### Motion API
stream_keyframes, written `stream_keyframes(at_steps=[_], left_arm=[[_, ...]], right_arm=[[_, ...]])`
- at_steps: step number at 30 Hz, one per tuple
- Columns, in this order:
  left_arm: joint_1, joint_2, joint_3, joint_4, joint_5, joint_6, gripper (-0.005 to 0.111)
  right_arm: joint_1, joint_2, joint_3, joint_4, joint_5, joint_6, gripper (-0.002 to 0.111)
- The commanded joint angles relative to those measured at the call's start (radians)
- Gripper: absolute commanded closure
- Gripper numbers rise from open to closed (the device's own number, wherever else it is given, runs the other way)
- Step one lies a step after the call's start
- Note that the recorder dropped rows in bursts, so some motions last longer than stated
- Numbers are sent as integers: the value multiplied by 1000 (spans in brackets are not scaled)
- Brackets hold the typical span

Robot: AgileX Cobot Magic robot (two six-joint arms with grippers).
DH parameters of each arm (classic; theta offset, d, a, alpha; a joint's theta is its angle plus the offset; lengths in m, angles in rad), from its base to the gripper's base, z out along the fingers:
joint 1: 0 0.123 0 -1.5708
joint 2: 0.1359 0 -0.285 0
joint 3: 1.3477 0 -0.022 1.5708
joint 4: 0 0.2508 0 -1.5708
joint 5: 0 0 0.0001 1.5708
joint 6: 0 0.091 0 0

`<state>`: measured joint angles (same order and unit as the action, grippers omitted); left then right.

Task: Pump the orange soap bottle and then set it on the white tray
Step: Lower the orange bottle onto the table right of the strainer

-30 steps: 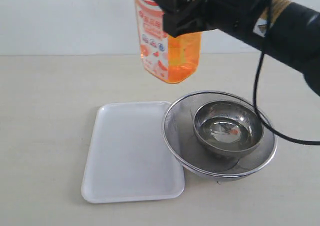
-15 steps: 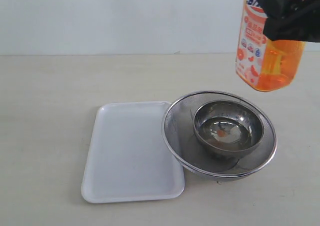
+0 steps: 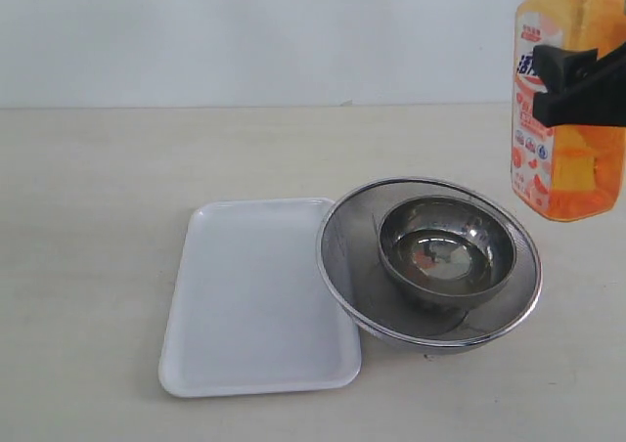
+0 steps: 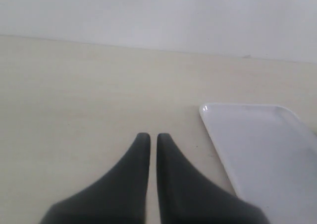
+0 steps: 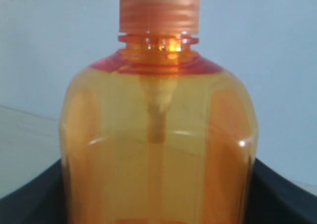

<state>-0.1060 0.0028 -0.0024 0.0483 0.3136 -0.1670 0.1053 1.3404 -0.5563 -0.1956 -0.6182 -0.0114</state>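
The orange soap bottle [image 3: 570, 119] hangs upright at the far right of the exterior view, above the table and to the right of the strainer. My right gripper [image 3: 585, 88] is shut on its middle. In the right wrist view the bottle [image 5: 158, 135] fills the frame up to its orange collar, with a black finger [image 5: 280, 194] on each side; the pump head is out of view. The white tray [image 3: 256, 295] lies flat and bare, left of the strainer. My left gripper [image 4: 149, 137] is shut on nothing, well above the table, off to the left of the tray.
A round steel mesh strainer [image 3: 347, 266] overlaps the tray's right edge and holds a steel bowl [image 3: 391, 235] with some liquid in it. The beige tabletop [image 3: 98, 188] runs back to a pale wall.
My right gripper has carried the bottle from above the tray and strainer across to the far right and lowered it a little. The left gripper's earlier position is not shown.
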Motion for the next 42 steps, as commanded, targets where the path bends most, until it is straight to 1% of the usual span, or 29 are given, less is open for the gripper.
stream_keyframes(at_steps=[1,4,8,12,15,29,33,36,42], left_arm=[[4,-3,2,-7,1,4,102],[4,-3,2,-7,1,4,102],[4,-3,2,-7,1,4,102],[4,-3,2,-7,1,4,102],[4,-3,2,-7,1,4,102],[4,-3,2,-7,1,4,102],[4,-3,2,-7,1,4,102],[4,-3,2,-7,1,4,102],[4,-3,2,-7,1,4,102]], right_arm=[[-6,72,-11,29,-144,-23,108],[-6,116,-11,29,-192,17,108],[-6,140,-11,25,-195,31,108],[-6,140,33,50,-269,2,108],[-6,145,60,63,-278,-17,108],[-4,207,196,49,-474,11,108],[-4,207,210,31,-493,11,108],[-4,207,210,-29,-501,30,108],[-4,207,210,-30,-500,29,108]])
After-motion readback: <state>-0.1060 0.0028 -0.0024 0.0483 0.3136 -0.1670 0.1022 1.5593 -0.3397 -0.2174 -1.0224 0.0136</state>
